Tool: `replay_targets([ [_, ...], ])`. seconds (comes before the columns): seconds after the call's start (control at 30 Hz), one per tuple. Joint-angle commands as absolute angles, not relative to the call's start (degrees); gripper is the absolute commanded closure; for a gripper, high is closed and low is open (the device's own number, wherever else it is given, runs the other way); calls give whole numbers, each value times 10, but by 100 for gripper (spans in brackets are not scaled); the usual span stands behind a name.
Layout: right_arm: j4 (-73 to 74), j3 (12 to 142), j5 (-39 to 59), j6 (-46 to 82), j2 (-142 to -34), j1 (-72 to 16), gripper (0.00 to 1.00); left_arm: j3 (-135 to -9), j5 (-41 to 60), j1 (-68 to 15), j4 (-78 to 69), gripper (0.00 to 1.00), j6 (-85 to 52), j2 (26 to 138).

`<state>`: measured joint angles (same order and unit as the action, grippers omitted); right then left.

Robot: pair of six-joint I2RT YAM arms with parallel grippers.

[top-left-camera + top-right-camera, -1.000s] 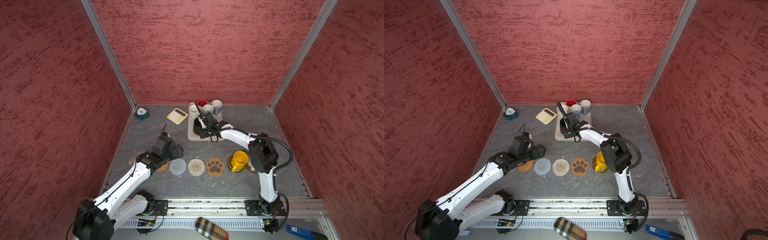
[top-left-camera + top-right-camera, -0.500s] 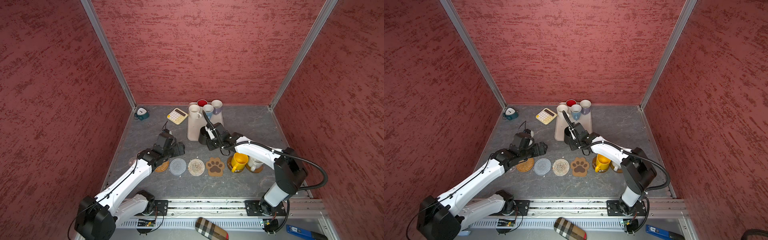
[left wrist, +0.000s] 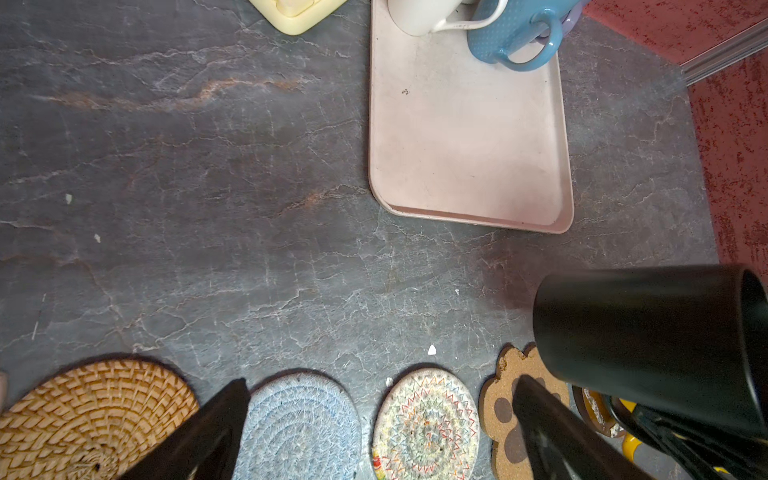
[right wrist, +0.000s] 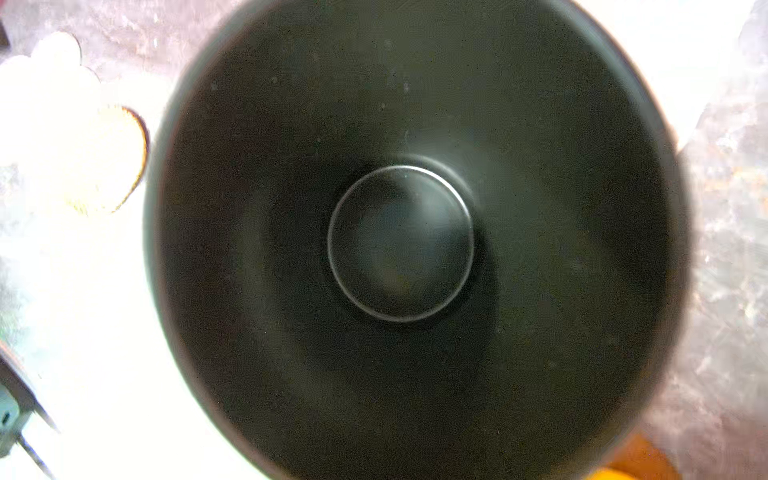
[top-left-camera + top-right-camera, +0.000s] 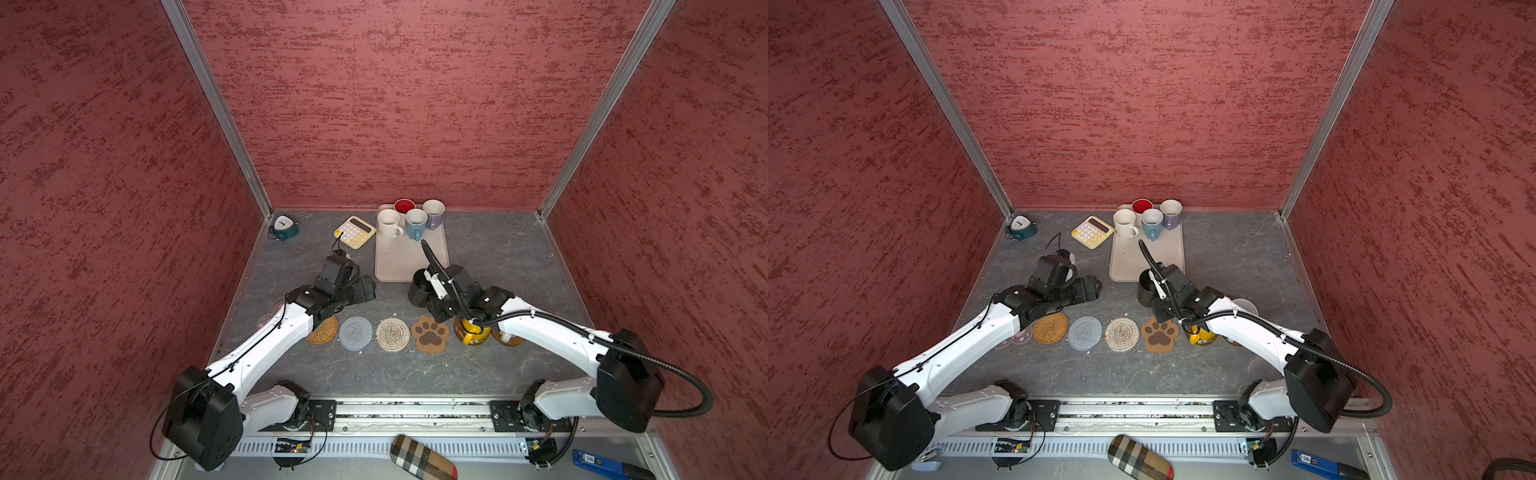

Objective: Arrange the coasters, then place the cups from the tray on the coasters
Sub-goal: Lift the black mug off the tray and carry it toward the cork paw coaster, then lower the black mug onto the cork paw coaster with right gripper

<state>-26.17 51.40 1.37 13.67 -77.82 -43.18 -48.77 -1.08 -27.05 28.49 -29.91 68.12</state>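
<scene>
My right gripper is shut on the black cup, held in the air just past the tray's near edge, behind the paw-print coaster. The right wrist view looks straight into the black cup. Woven tan, grey and beige coasters lie in a row beside it. The yellow cup stands on a brown disc. White, red-inside, blue and lavender cups stand on the tray. My left gripper hovers open and empty behind the row.
A yellow calculator and a small teal clock sit at the back left. A pink flower coaster lies partly under the left arm. A white cup shows behind the right arm. A plaid case lies on the front rail.
The right gripper has carried the black cup off the tray, toward the front and the paw-print coaster. The left arm has hardly moved.
</scene>
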Motion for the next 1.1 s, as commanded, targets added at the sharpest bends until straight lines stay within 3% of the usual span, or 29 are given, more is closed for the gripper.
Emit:
replay_targets([
  [0.0,-238,498,23,132,-737,-443,100,-510,-3,-272,269,0,-287,694],
  [0.53,-264,397,26,169,-618,-499,100,-544,1,-272,260,0,-285,739],
  [1.07,-260,380,-15,194,-649,-532,100,-579,-2,-269,286,0,-268,752],
])
